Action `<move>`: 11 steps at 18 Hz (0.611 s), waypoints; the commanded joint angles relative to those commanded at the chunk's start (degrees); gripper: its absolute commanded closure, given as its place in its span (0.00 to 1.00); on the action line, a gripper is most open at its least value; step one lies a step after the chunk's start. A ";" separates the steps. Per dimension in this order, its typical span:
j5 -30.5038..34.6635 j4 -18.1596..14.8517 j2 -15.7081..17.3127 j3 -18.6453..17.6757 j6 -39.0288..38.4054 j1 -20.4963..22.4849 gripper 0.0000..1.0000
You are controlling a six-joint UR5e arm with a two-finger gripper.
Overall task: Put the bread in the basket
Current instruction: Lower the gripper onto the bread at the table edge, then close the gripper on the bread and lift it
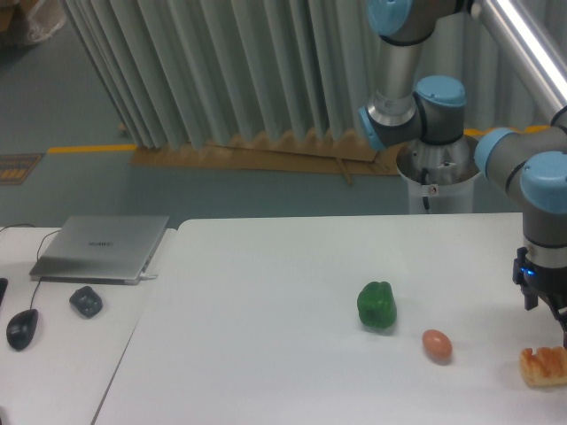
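Observation:
The bread (pixel 544 366) is a small golden-orange ridged loaf lying on the white table (pixel 292 292) at the far right edge of the view, partly cut off by the frame. My gripper (pixel 551 320) hangs just above and slightly behind it, apart from it. Its dark fingers are partly cut off by the right edge, so I cannot tell how the jaws stand. Nothing shows between them. No basket is in view.
A brown egg (pixel 437 345) lies left of the bread, and a green pepper (pixel 376 305) further left. On the adjoining left table are a closed laptop (pixel 102 248), a dark small object (pixel 86 302) and a mouse (pixel 22 328).

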 joint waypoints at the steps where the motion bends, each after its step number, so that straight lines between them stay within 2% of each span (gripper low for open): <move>1: 0.00 0.00 -0.35 0.18 0.26 0.00 0.00; 7: 1.14 -0.09 -2.20 -1.40 -0.17 -0.53 0.00; 11: 1.32 0.17 -3.17 -0.35 0.09 -0.53 0.00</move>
